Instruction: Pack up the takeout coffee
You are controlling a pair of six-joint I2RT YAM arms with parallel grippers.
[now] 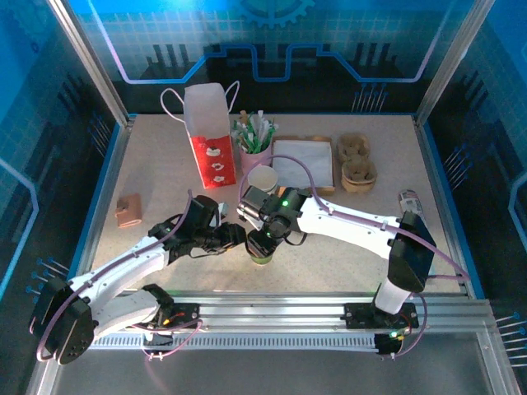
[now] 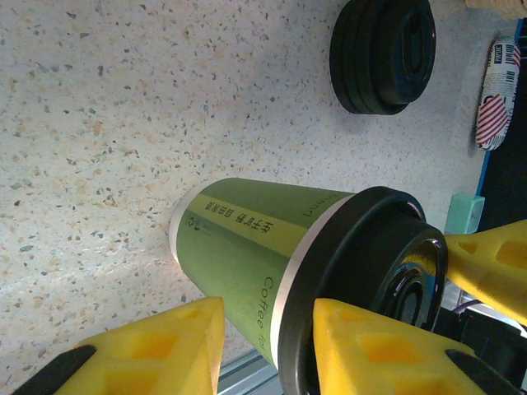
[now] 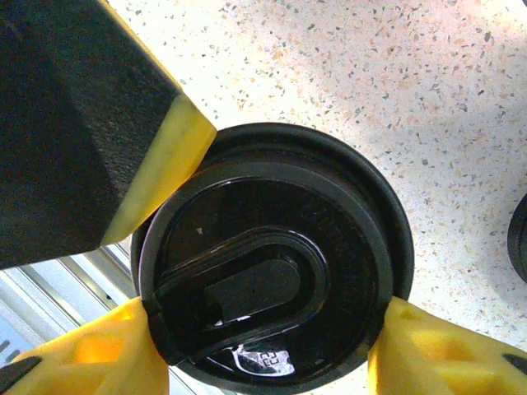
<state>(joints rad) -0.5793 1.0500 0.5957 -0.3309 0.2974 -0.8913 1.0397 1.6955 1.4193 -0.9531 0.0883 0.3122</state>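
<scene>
The takeout coffee (image 1: 261, 250) is a green paper cup (image 2: 247, 239) printed "Coffee", capped with a black lid (image 3: 272, 263). It stands near the table's front middle. My right gripper (image 1: 269, 237) comes down from above, and in its wrist view the right gripper (image 3: 263, 317) is shut on the lid's rim, one yellow finger on each side. From the left, my left gripper (image 1: 239, 237) straddles the cup's upper part. Seen from the left wrist, the left gripper (image 2: 268, 317) is open: one finger lies at the lid's edge, the other stands off the cup's wall.
At the back stand a red-and-white paper bag (image 1: 207, 136), a pink cup of sticks (image 1: 255, 144), a plain white cup (image 1: 263, 178), a napkin tray (image 1: 303, 162) and cardboard carriers (image 1: 358, 160). A stack of black lids (image 2: 383, 53) lies beyond the cup. A brown object (image 1: 128, 210) sits left.
</scene>
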